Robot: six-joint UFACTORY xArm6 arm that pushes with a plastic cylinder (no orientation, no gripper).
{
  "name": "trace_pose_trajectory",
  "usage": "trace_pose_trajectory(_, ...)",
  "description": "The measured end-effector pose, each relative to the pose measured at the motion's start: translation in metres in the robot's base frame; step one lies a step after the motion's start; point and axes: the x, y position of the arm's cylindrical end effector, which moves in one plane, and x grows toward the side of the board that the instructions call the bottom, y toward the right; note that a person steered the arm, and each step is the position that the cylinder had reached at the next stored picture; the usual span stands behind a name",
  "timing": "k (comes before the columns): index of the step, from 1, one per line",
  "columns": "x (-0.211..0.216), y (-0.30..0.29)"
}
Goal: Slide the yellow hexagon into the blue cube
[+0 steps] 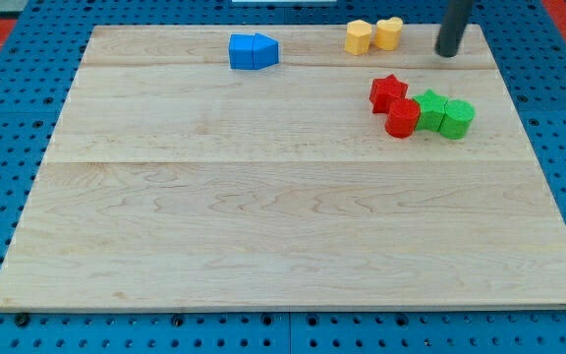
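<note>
Camera view: my tip (448, 53) sits at three o'clock of both yellow blocks (373, 35); it has no fingers. Pushing probably drags both toward the blue cube (243, 51).

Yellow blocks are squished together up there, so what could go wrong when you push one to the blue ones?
My tip sits right of both yellow blocks. Pushing left would likely shove the nearer one along too. They also lie near the board's top edge, so one might slip off. At the blue blocks, a hard push could scatter them.
</note>
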Motion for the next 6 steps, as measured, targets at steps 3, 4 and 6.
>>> trace_pose_trajectory(3,-0.033,-0.185)
trace_pose_trajectory(4,-0.012,-0.241)
trace_pose_trajectory(6,-0.035,-0.273)
